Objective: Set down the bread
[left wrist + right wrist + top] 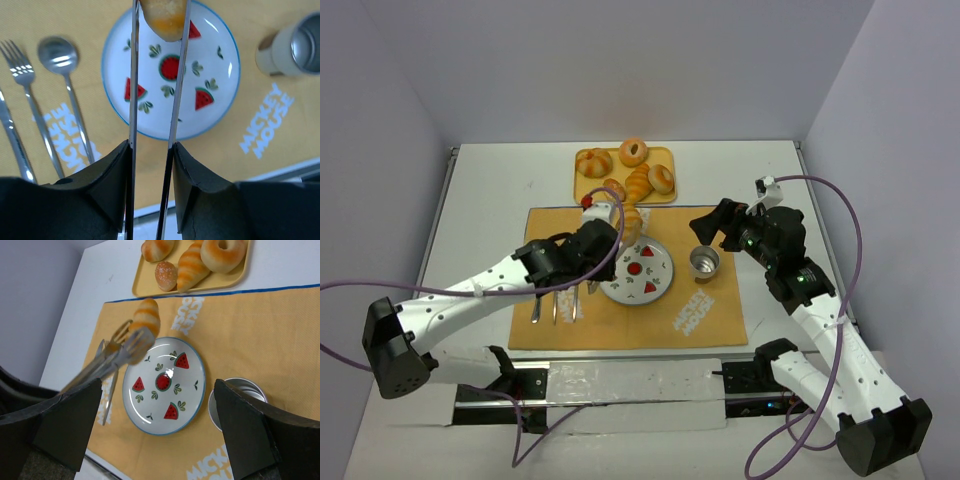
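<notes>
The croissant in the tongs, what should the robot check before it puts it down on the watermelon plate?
1. Croissant pinched between the tongs: ok.
2. Left gripper shut on the tongs: ok.
3. Plate has nothing lying on it: ok.
4. Croissant above the plate's middle: not ok. It hangs near the far rim, so it probably needs to come nearer first.
5. Cup apart from the plate: ok, it stands beside it without touching.
6. Right gripper out of the way: ok. It is open and sits off by the cup.
</notes>
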`<state>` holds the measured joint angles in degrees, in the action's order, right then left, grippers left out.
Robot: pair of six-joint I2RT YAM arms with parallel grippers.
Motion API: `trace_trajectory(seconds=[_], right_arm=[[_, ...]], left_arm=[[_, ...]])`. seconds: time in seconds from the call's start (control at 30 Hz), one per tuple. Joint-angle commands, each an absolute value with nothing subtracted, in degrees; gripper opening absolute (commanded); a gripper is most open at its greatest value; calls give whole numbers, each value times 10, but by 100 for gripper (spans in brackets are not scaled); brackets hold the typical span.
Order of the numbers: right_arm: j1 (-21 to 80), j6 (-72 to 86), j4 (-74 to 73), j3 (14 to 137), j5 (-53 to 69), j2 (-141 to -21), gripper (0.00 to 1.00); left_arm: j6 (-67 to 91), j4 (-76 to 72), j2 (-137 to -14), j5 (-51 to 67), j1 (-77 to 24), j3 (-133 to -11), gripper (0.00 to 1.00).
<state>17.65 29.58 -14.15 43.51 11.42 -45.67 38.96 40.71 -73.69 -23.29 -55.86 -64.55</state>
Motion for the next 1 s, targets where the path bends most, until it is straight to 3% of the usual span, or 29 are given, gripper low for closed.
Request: trace_trajectory(seconds=[0.0, 0.43, 0.8, 0.97], right_arm=[[180, 299, -113, 427, 106, -457, 100], [180, 293, -120, 431, 102, -459, 100], [180, 290, -122, 434, 100, -461, 100], [180, 291, -122, 438, 102, -463, 100]], left_arm=[[422, 397, -708, -234, -592, -629, 30], [474, 375, -729, -227, -664, -574, 33], [479, 382, -744, -225, -679, -572, 44], [484, 381, -747, -224, -679, -570, 53]])
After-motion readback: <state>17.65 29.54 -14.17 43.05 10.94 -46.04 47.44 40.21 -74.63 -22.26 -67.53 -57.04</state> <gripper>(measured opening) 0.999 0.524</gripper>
